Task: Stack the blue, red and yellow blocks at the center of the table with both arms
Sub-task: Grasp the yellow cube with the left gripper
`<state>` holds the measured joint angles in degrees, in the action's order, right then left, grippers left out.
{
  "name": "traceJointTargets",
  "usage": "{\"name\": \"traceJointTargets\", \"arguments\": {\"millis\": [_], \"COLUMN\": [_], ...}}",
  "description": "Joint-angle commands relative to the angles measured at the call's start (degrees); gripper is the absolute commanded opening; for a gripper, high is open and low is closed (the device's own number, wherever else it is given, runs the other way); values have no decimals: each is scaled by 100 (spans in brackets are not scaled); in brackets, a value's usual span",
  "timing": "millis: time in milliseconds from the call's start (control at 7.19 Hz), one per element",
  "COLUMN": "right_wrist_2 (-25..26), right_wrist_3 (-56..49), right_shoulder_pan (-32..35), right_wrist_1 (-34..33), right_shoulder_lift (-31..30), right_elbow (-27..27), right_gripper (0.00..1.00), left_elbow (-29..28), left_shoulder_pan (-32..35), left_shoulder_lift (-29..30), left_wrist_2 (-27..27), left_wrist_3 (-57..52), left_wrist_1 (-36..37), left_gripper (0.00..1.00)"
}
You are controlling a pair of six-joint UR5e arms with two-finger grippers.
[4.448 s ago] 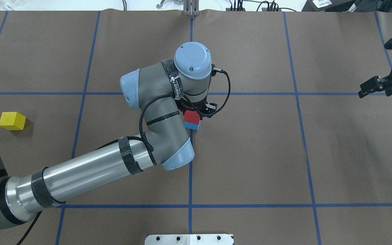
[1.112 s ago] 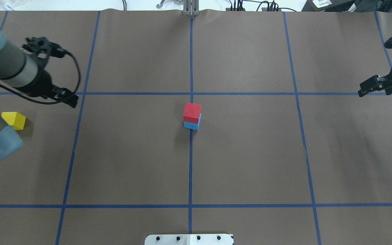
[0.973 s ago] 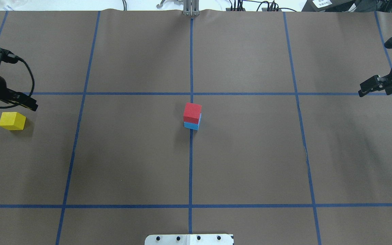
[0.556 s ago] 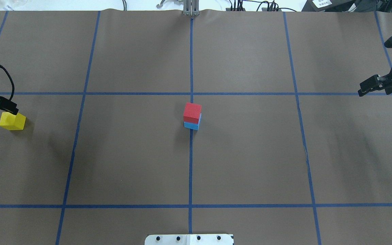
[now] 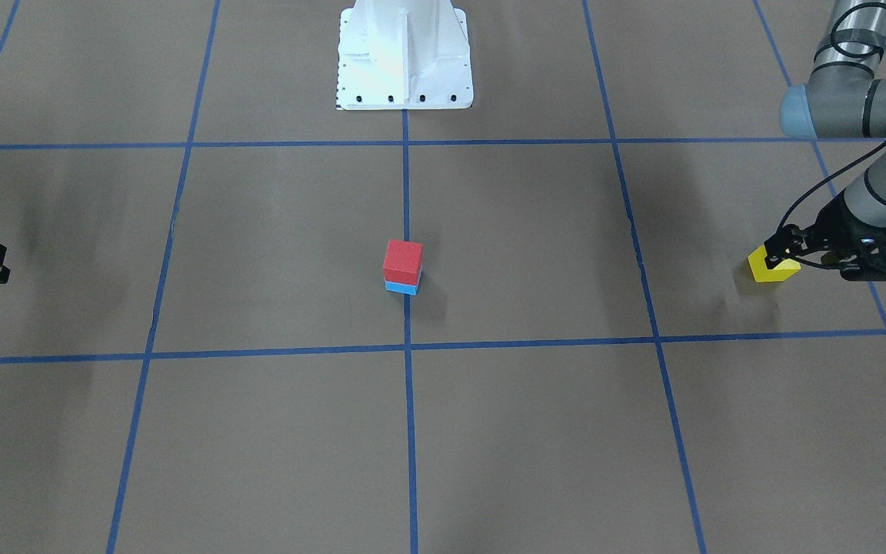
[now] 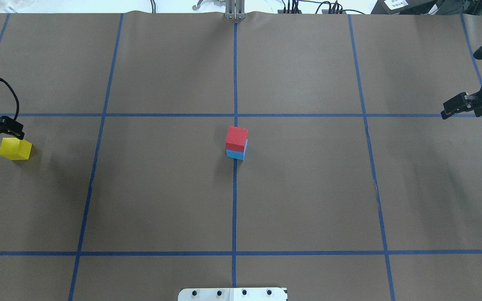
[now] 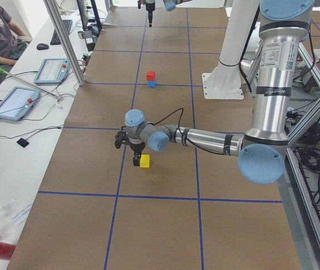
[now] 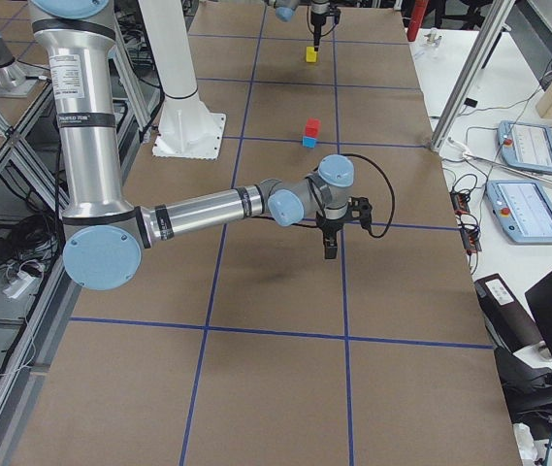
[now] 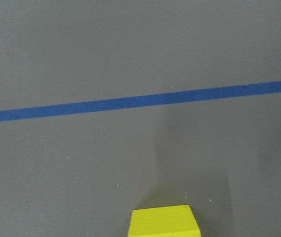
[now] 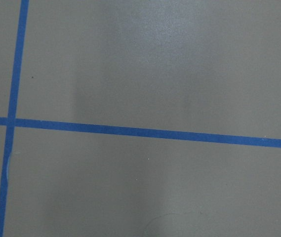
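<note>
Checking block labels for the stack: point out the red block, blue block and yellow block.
red block point(image 6: 237, 135), overhead exterior view, on its top face.
blue block point(image 6: 235, 154), overhead exterior view, on its visible side strip below the red one.
yellow block point(image 6: 14, 147), overhead exterior view, on its top face.

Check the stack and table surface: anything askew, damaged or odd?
Nothing serious. The red block sits on the blue block, not quite flush: a blue sliver shows along one side. The table covering has a small crease at a tape line on the robot's right. The yellow block lies unstacked near the left edge.
</note>
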<state>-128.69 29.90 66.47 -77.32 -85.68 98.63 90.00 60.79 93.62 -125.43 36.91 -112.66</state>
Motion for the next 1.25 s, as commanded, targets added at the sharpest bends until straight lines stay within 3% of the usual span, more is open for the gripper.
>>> {"name": "traceJointTargets", "arguments": {"millis": [0, 834, 1112], "right_wrist_2": [-7, -7, -7], "right_wrist_3": [16, 25, 16], "right_shoulder_pan": [6, -3, -3], "right_wrist_1": [7, 7, 7], "right_shoulder_lift": [7, 7, -1], "right_elbow": [24, 24, 25], "right_gripper": [100, 100, 100], "left_elbow": [-263, -501, -449], "left_shoulder_pan": [-15, -41, -320], "left_shoulder_lift": [51, 104, 139], "left_wrist_2": [-8, -113, -114], "left_wrist_3": [185, 395, 745], "left_wrist_1": [-159, -406, -432], "left_gripper": [99, 99, 99]}}
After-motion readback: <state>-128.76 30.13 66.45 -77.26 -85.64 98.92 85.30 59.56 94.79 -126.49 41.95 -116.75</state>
